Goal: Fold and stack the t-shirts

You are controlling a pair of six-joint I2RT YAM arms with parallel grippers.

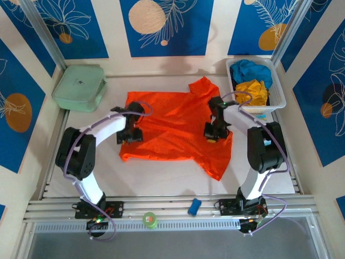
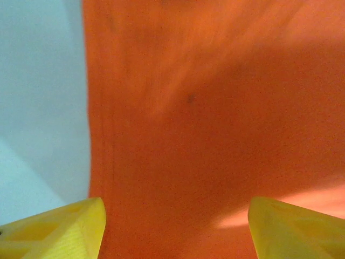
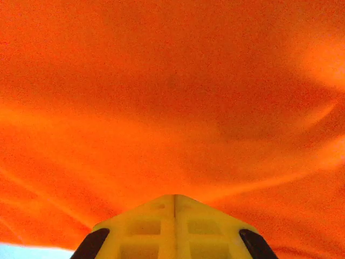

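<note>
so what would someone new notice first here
The bright orange t-shirt spread across the middle of the table, with the left arm and right arm both reaching down onto it. Next, the white basket at the far right corner holding a blue t-shirt and a yellow t-shirt, and the pale green case at far left.

We look down past the left gripper (image 2: 175, 237), whose yellow fingers (image 2: 59, 232) stand wide apart at the bottom corners with nothing pinched between them. Beneath them the orange t-shirt (image 2: 215, 124) lies spread. Its stitched hem runs straight up the left side, and beyond that edge we see the pale table (image 2: 38, 97). A small dark speck (image 2: 190, 98) marks the cloth.
</note>
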